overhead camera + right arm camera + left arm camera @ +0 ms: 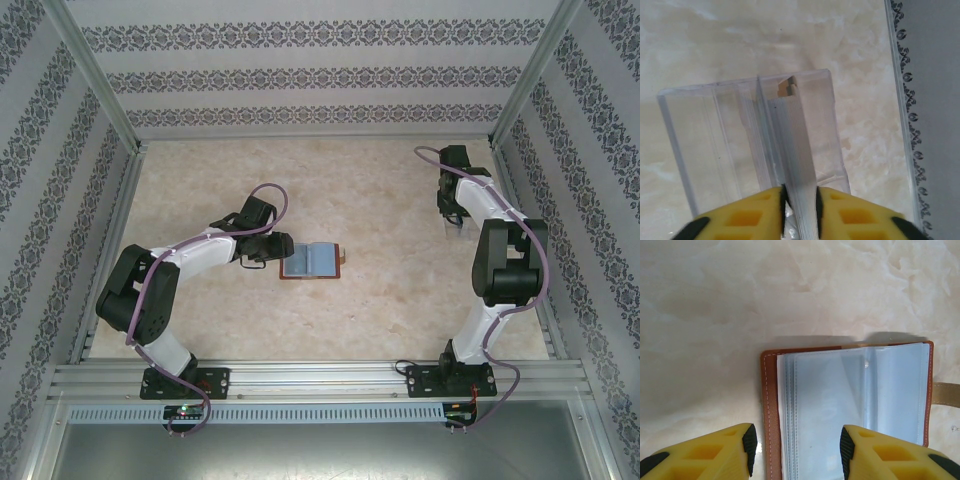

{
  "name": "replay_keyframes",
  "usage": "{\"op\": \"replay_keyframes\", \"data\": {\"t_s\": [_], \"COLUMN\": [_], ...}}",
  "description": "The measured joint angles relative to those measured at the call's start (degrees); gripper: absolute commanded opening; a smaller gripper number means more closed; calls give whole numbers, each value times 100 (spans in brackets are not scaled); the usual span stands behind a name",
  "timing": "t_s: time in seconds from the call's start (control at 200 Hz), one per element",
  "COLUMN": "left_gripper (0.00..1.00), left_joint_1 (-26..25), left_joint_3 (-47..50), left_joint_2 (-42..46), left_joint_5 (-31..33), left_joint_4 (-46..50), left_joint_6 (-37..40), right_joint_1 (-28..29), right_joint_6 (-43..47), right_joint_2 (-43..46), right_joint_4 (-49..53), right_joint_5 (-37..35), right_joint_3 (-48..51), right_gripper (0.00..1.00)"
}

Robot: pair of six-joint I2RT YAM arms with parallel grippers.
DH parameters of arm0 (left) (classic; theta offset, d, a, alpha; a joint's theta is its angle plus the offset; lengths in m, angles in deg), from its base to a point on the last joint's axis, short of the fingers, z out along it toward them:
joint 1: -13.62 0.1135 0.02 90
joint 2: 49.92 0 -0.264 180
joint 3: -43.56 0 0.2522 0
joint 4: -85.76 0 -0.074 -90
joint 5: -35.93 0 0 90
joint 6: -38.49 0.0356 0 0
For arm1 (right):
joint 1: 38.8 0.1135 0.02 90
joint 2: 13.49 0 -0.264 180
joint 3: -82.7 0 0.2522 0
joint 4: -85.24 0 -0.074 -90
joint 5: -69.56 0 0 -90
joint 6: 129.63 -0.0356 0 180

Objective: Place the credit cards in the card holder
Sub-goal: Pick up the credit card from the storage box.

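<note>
The card holder (312, 260) lies open in the middle of the table, reddish-brown leather with grey-blue sleeves (855, 400) and a tab on its right. My left gripper (283, 247) (797, 445) stands open over the holder's left edge, one finger above the table and the other above the sleeves, with nothing between the jaws. At the far right, my right gripper (463, 210) (800, 200) is closing on a stack of credit cards (792, 135). The cards stand on edge inside a clear plastic case (715, 130), so only their pale edges and a tan corner show.
The clear case sits close to the right wall (930, 100) of the enclosure. Patterned walls ring the marble table (400, 280) on three sides, and a metal rail (320, 378) runs along the near edge.
</note>
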Motion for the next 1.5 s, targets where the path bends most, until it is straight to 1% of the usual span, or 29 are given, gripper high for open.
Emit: {"op": "replay_keyframes", "data": {"t_s": [0.205,0.36,0.629,0.799,0.999,1.049,1.124,1.234,1.314,1.419,1.504], "left_gripper": [50,50,50,51,51,52,52,53,55,56,56], "left_joint_1": [0,2,0,0,2,2,2,2,2,2,2], "left_joint_3": [2,11,11,-59,-313,-372,-413,-417,-417,-389,-271], "left_joint_2": [0,0,0,48,382,459,597,846,1025,1165,1165], "left_joint_5": [-46,-103,-155,-144,-127,-146,-168,-216,-354,-730,-1182], "left_joint_4": [-2,-20,-17,116,326,330,330,343,317,-2,-627], "left_joint_6": [0,0,0,11,63,63,50,22,-66,-326,-667], "right_joint_1": [0,2,103,153,136,105,61,24,57,297,592], "right_joint_6": [44,59,44,-76,-315,-400,-575,-1091,-1821,-2597,-3145], "right_joint_2": [0,0,179,901,2238,2507,2848,3136,3165,3152,3161], "right_joint_4": [55,81,186,251,177,81,-210,-942,-1727,-2500,-3200], "right_joint_5": [22,22,146,599,1676,2063,2830,4242,5237,6011,6384], "right_joint_3": [0,-4,-4,72,374,485,761,1338,1829,2312,2634], "right_gripper": [3,0,0,0,0,0,0,0,0,0,0]}}
